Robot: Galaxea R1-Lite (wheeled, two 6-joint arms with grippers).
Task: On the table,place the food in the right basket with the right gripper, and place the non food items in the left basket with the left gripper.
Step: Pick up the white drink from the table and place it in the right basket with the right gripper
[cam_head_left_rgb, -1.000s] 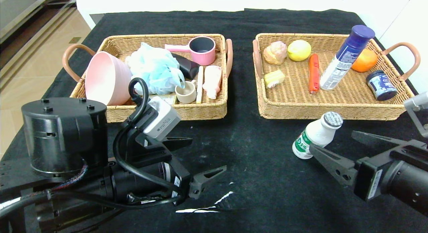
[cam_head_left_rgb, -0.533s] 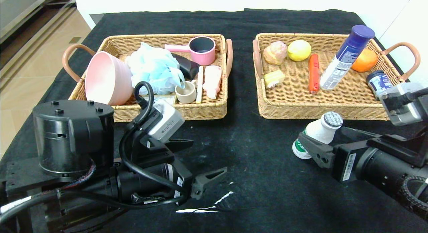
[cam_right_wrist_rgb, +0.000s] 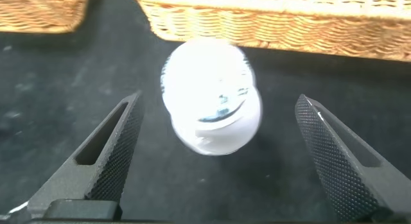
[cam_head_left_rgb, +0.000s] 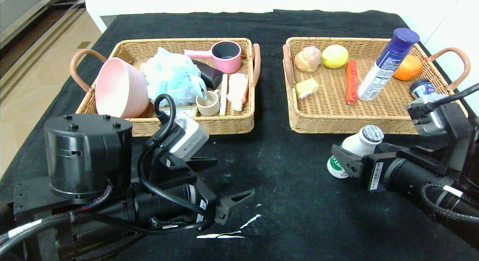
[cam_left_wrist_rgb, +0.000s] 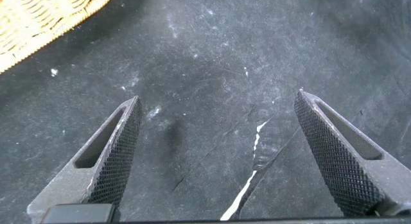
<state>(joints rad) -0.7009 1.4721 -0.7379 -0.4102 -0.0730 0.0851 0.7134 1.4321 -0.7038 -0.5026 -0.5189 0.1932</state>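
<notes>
Right gripper (cam_right_wrist_rgb: 215, 153) spread wide around white drink bottle (cam_head_left_rgb: 355, 148) (standing just before right basket (cam_head_left_rgb: 374, 120)), not touching. Left gripper (cam_left_wrist_rgb: 218, 153) spread, idle over black cloth (cam_head_left_rgb: 277, 201).

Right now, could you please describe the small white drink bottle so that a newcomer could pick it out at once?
Find the right basket. Just in front of its near wall, on the black cloth, stands the white bottle, tilted, between the open fingers of the right tool. Its green label and silver foil cap set it apart, and it is the only item outside the baskets.
</notes>
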